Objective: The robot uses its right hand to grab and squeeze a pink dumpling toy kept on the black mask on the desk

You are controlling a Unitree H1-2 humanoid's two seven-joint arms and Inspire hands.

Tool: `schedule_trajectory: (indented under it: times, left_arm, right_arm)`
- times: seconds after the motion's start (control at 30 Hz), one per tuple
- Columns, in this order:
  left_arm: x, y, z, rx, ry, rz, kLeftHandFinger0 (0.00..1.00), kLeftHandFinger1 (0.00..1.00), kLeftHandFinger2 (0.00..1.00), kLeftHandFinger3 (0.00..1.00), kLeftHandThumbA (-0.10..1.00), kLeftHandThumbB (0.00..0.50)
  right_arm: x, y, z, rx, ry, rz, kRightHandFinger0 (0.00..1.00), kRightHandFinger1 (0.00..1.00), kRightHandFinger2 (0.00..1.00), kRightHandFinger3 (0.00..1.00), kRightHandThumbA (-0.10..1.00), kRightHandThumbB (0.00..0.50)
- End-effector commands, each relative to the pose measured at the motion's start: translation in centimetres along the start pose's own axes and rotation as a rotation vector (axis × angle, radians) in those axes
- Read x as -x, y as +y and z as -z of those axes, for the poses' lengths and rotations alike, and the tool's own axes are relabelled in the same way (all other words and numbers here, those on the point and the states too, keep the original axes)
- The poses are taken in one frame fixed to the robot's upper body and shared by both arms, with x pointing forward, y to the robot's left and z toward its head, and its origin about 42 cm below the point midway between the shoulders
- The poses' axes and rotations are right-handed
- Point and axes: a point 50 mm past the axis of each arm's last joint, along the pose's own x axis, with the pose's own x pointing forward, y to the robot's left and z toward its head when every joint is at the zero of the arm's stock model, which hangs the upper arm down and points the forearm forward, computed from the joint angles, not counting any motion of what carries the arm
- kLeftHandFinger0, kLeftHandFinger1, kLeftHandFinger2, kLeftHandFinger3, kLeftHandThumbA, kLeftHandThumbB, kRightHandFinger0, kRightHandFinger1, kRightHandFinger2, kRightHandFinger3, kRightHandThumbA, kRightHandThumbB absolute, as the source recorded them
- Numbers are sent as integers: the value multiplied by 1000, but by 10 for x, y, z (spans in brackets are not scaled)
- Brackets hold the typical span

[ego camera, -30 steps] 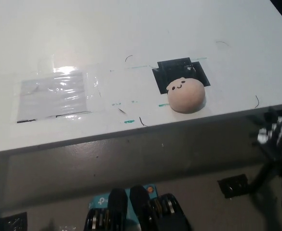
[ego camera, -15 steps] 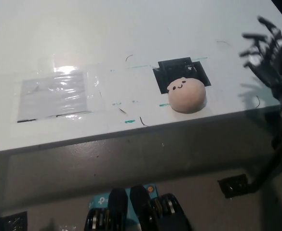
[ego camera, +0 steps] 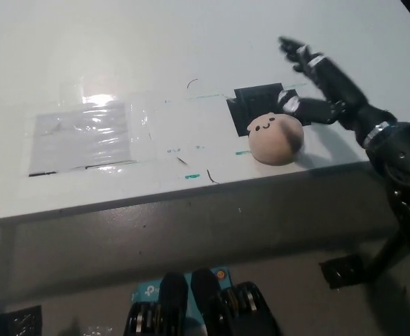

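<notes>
The pink dumpling toy (ego camera: 275,138) sits on the white tabletop (ego camera: 190,56), resting on the near edge of the black mask (ego camera: 261,103) with its little face turned upward. It lies close to the tabletop's front edge, which puts it within easy reach of the arm coming in from the right.

The black right hand (ego camera: 317,87) is spread out above and just behind the toy, its fingers (ego camera: 294,50) splayed apart and holding nothing. One finger angles down near the toy's right side, though whether it touches cannot be told. The open pose looks like a setup for wrapping around the soft ball before squeezing it.

A sheet of clear plastic (ego camera: 85,136) is taped flat further left, well apart from the toy. The white left hand is out of sight.
</notes>
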Motion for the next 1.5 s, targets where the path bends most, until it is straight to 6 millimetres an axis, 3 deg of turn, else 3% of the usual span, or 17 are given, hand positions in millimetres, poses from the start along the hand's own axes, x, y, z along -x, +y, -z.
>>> schedule_trajectory:
  times: [0.0, 0.37, 0.8, 0.97, 1.03, 1.07, 1.1, 1.13, 1.17, 1.2, 1.23, 1.27, 1.3, 1.33, 1.37, 1.4, 1.47]
  left_arm:
    - [-4, 5, -18, -18, -62, 11, 0, 8, 100, 81, 1000, 500]
    - [-4, 8, -22, -34, -64, 15, 0, 5, 94, 87, 1000, 500]
    - [-9, 7, -25, -36, -67, 27, 0, 0, 80, 80, 1000, 500]
    - [-9, 3, -28, -40, -73, 30, 0, 0, 102, 91, 1000, 500]
    - [-9, 2, -29, -26, -77, 26, 0, 1, 96, 82, 1000, 500]
    - [-10, 2, -30, -25, -78, 27, 0, 0, 94, 79, 1000, 500]
    - [-10, 2, -30, -26, -78, 28, 0, 0, 93, 79, 1000, 500]
    - [-11, 2, -30, -31, -78, 26, 0, 0, 92, 82, 1000, 500]
    - [-11, 3, -31, -34, -78, 27, 0, 0, 92, 85, 1000, 500]
    - [-11, 4, -31, -38, -82, 29, 0, 1, 103, 105, 1000, 500]
    - [-10, 5, -32, -42, -81, 30, 0, 0, 102, 106, 1000, 500]
    - [-10, 5, -32, -38, -81, 33, 0, 0, 95, 96, 1000, 500]
    - [-9, 6, -32, -39, -80, 33, 0, 0, 94, 94, 1000, 500]
    - [-9, 6, -32, -32, -80, 33, 0, 0, 92, 90, 1000, 500]
    - [-9, 6, -31, -33, -80, 36, 0, 2, 95, 83, 1000, 500]
    - [-9, 7, -30, -38, -81, 39, 0, 2, 96, 81, 1000, 500]
    - [-8, 7, -30, -31, -81, 33, 0, 3, 86, 81, 1000, 500]
  right_arm:
    - [-9, -8, -20, 216, 11, -71, 1000, 1000, 1000, 1000, 699, 500]
    - [-22, 13, 20, 283, 92, -37, 1000, 1000, 1000, 1000, 791, 500]
    - [-35, 30, 54, 225, 120, -5, 1000, 1000, 1000, 1000, 654, 500]
    - [-41, 56, 61, 195, 113, -40, 1000, 1000, 1000, 1000, 616, 497]
    - [-49, 67, 62, 194, 42, -53, 1000, 1000, 1000, 1000, 599, 246]
    - [-49, 69, 62, 192, 16, -39, 869, 817, 926, 1000, 519, 61]
    - [-49, 70, 62, 190, -6, -28, 704, 610, 737, 1000, 423, 3]
    - [-50, 75, 59, 199, -5, -14, 257, 153, 280, 1000, 302, 0]
    - [-50, 76, 57, 220, -6, -4, 32, 11, 184, 1000, 36, 0]
    - [-48, 79, 56, 278, -65, 34, 1, 0, 11, 1000, -95, 0]
    - [-46, 82, 56, 313, -113, 65, 0, 0, 22, 1000, -100, 0]
    - [-45, 82, 56, 336, -118, 92, 0, 71, 122, 771, -100, 0]
    - [-45, 84, 57, 338, -120, 96, 0, 123, 179, 652, -100, 0]
    - [-41, 84, 59, 364, -205, 215, 111, 160, 138, 66, -100, 11]
    - [-37, 86, 61, 364, -239, 295, 8, 117, 230, 3, -100, 12]
    - [-33, 87, 63, 361, -264, 364, 0, 182, 439, 87, -100, 77]
    - [-31, 80, 56, 405, -296, 435, 0, 157, 528, 323, -100, 115]
